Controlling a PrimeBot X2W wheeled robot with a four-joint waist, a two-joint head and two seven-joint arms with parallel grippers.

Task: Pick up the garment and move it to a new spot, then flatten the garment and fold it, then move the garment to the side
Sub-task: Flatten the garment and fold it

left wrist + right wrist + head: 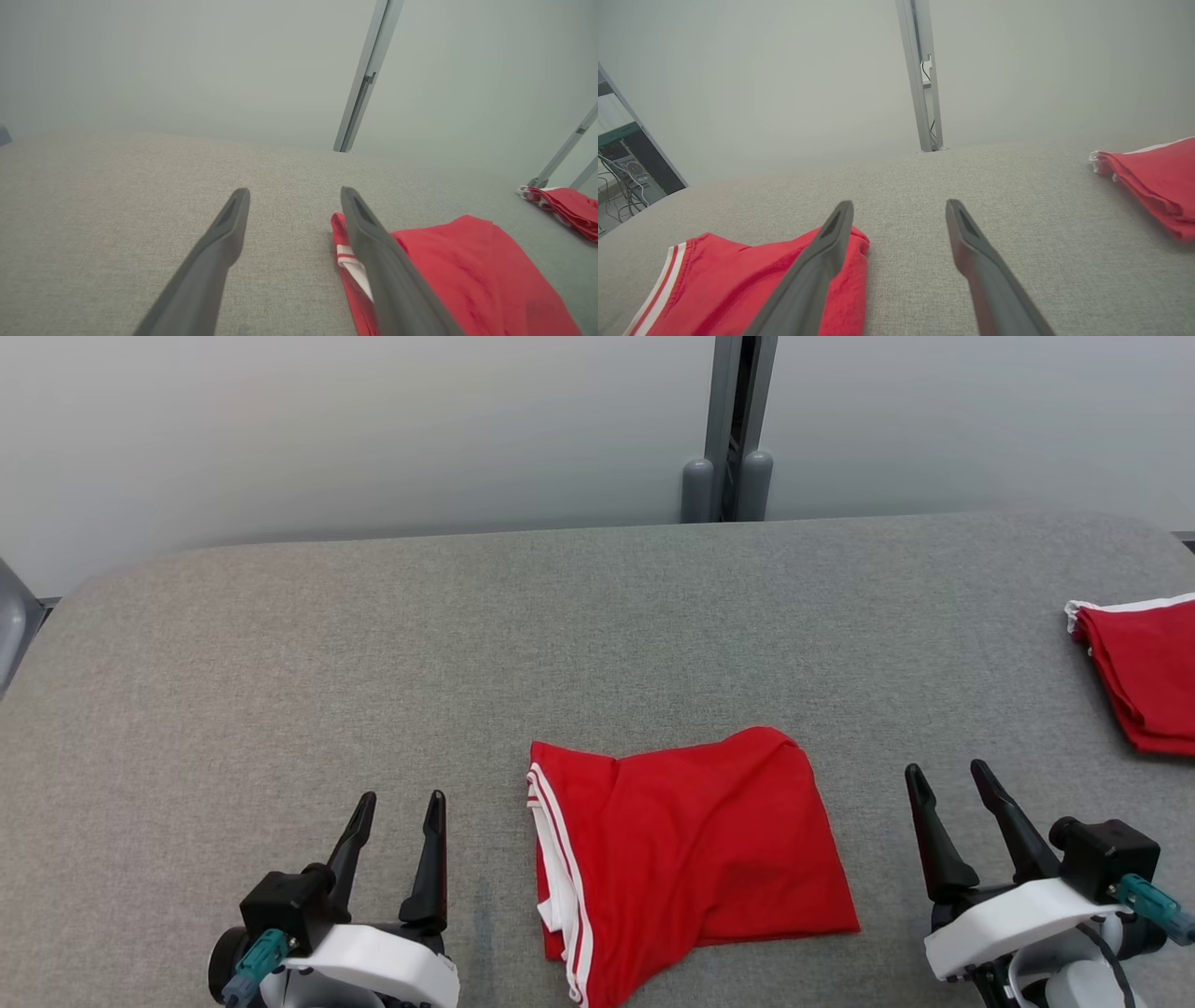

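The left gripper (pixel 402 795) was seen with its jaws spread wide and nothing between them, at the near left of the grey fabric-covered bench (pixel 560 635). The right gripper (pixel 947 768) was likewise found wide open and empty at the near right. Between the two, apart from both, the garment (pixel 691 859) was laid on the bench: a red piece, loosely folded and somewhat creased, with white stripes (pixel 560 859) along its left edge. A second red garment (pixel 1144 663), folded and trimmed in white, was placed at the bench's right edge, well apart from the first. Behind the bench, a grey upright post (pixel 733 429) was set against a pale wall (pixel 373 429).
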